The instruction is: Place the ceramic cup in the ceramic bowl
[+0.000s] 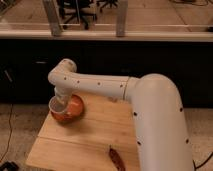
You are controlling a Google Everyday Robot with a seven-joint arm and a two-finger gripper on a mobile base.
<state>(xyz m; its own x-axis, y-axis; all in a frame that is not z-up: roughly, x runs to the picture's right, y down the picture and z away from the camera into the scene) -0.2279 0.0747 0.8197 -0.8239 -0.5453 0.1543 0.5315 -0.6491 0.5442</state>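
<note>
We see the ceramic cup [57,106] at the left edge of the ceramic bowl [73,111], overlapping its rim, so we judge it to be in the bowl or just over it. Our hand [61,98] hangs directly above the bowl, against the cup; it is shut, but we cannot tell whether it grips the cup. The bowl rests on the counter [95,131]. We judge the placing nearly done: what remains is releasing the cup, if held, and lifting clear of the bowl.
</note>
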